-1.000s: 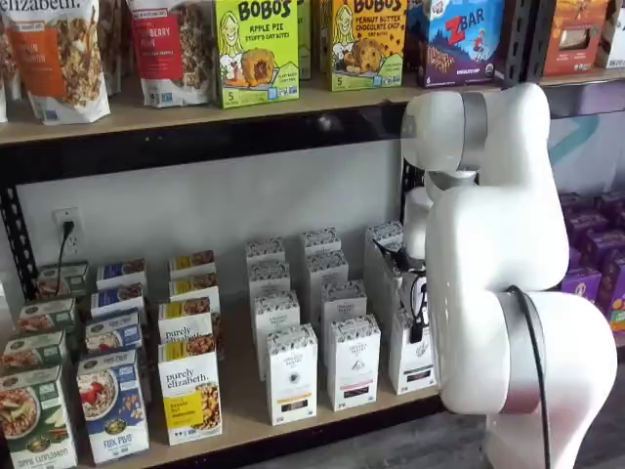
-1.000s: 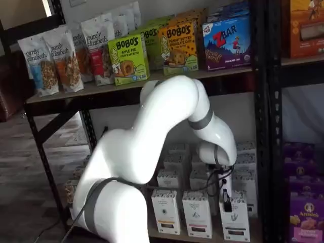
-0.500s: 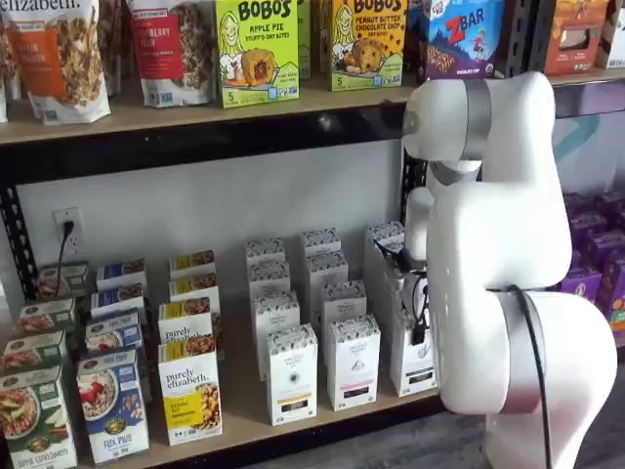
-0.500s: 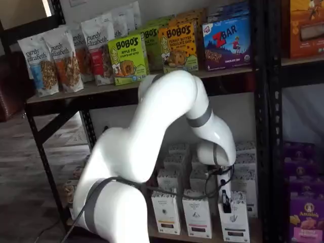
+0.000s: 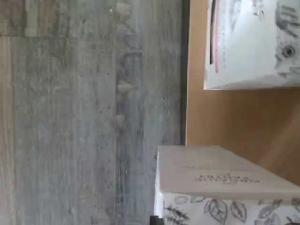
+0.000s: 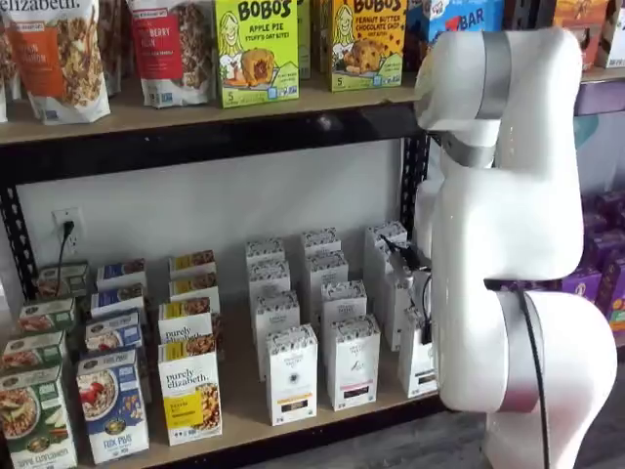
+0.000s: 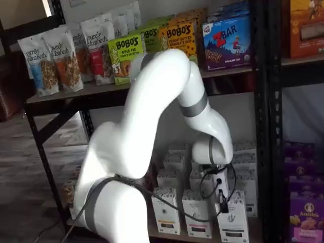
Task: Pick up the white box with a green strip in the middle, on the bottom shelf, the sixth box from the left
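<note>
The white arm (image 6: 508,254) fills the near right of one shelf view and the near left and centre of the other, its wrist reaching down to the front right corner of the bottom shelf (image 6: 244,410). There the end effector (image 7: 221,195) sits at the top of the white box (image 7: 234,223), the frontmost carton in the rightmost column; whether its fingers are apart or clamped on the carton cannot be told. To the left, two similar white cartons (image 6: 292,373) stand in the front row. The wrist view shows grey floor (image 5: 89,112), the shelf's front edge and two patterned cartons. Farther up, the upper shelf (image 6: 195,107) carries a green Bobo's box (image 6: 256,49).
</note>
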Controlling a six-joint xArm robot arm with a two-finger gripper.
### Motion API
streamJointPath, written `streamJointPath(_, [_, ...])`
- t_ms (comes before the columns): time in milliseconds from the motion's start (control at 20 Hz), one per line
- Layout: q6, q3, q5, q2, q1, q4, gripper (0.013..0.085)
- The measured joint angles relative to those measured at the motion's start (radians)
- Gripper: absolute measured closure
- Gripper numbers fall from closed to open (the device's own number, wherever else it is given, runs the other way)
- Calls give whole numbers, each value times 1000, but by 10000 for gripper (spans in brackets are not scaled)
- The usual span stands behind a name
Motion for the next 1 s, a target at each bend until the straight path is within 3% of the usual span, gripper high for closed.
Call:
streamJointPath(150, [10,102,-17,-84,-6,-16,450])
streamJointPath(400, [67,265,-40,-226,-12,-81,450])
streamJointPath(750, [100,486,-78,-437,5,-98,450])
streamJointPath(900, [167,560,-89,-522,12,-161,450])
streamJointPath(1000, [170,607,-88,-584,28,-150,450])
